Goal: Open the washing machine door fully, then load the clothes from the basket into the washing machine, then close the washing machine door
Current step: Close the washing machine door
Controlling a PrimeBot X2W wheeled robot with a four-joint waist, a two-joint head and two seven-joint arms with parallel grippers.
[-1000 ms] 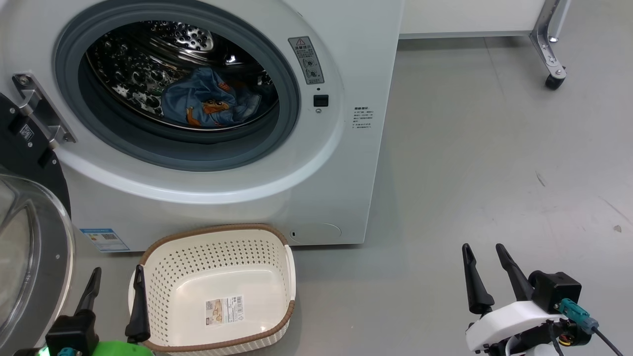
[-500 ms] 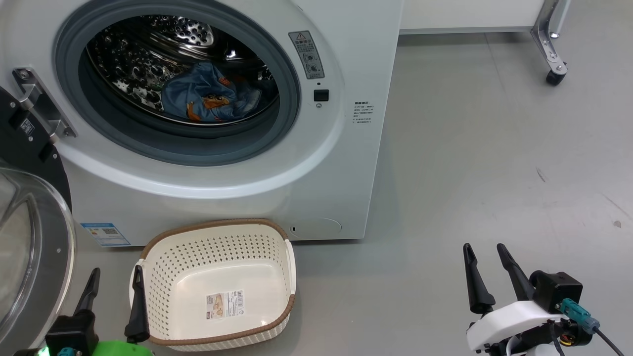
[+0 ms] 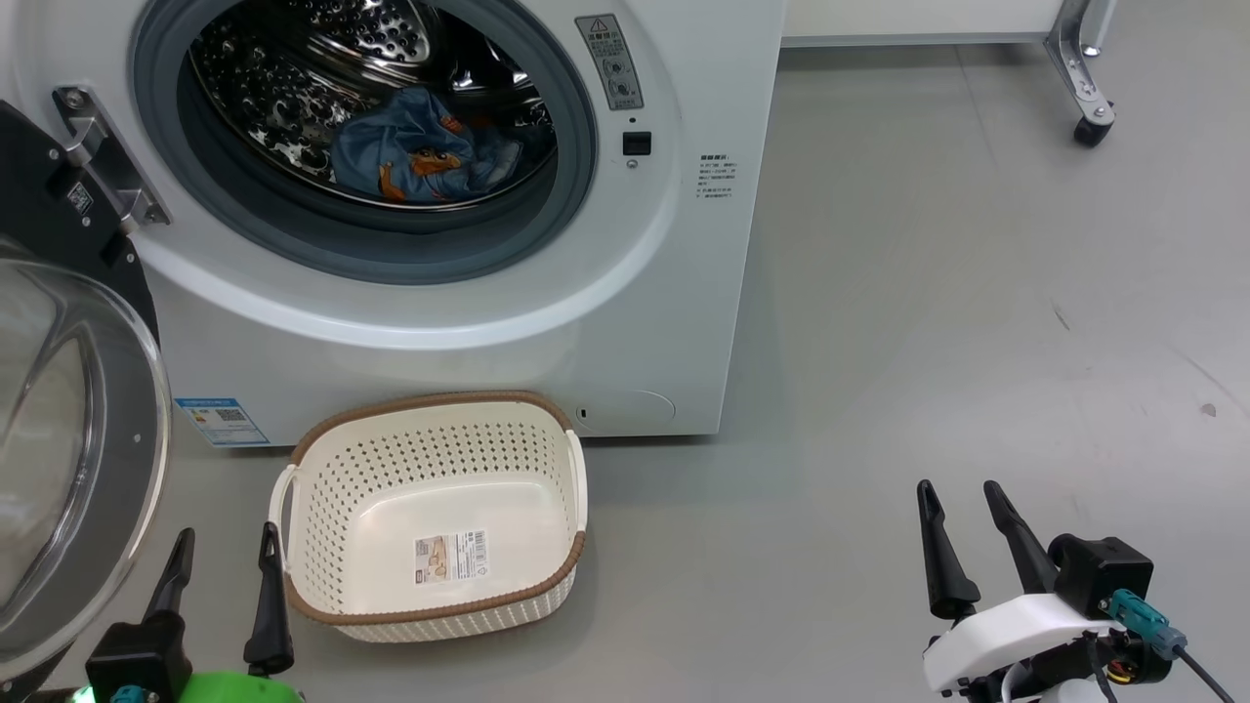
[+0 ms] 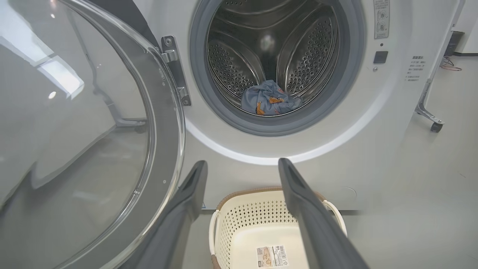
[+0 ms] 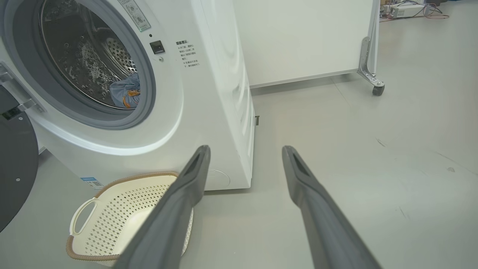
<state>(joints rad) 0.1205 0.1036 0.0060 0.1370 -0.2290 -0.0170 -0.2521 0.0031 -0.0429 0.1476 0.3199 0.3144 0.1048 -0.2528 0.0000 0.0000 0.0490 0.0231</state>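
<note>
The white washing machine [image 3: 625, 322] stands with its door [image 3: 68, 459] swung wide to the left, glass bowl facing me. Blue printed clothes [image 3: 420, 161] lie in the steel drum, also seen as clothes [image 4: 270, 102] and clothes [image 5: 125, 95]. The cream basket [image 3: 430, 402] sits on the floor before the machine, holding just a label. My left gripper [image 3: 227, 537] is open beside the basket's left handle, low near the door [image 4: 74, 130]. My right gripper [image 3: 957, 488] is open over bare floor, far right of the basket [image 5: 112, 213].
A white panel on a metal leg with a caster [image 3: 1089, 132] stands behind the machine at the right. Grey floor [image 3: 977, 293] stretches right of the washer. The door's hinge bracket [image 3: 107, 156] juts out at the opening's left.
The whole head picture has shifted: machine and basket sit higher in it now, so the camera has moved. Both grippers stay open, and the clothes lie unchanged in the drum.
</note>
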